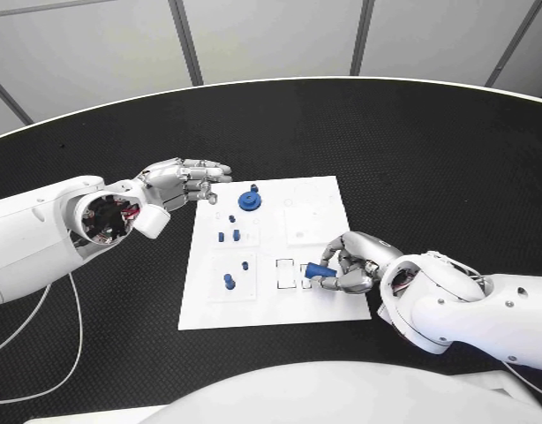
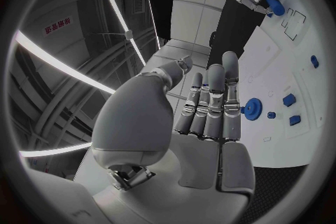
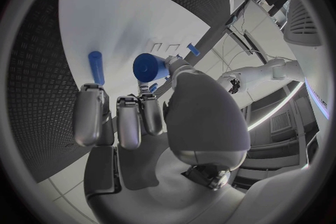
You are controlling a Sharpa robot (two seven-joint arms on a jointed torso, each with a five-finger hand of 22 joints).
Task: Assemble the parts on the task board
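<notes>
Presently right hand [image 1: 351,261] pinches a blue peg [image 1: 316,269] over the task board [image 1: 312,296]; left hand [image 1: 184,183], fingers loosely curled, holds nothing.

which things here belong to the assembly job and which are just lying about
Job:
- task board
- blue cylinder held by right hand
- blue gear
- small blue pegs
- left hand, holding nothing

Lying about:
- white cable on black table

A robotics lab was indicated by a round black table [image 1: 348,124], grey wall panels [image 1: 271,35], and a white task board [image 1: 309,300] laid out for testing.
</notes>
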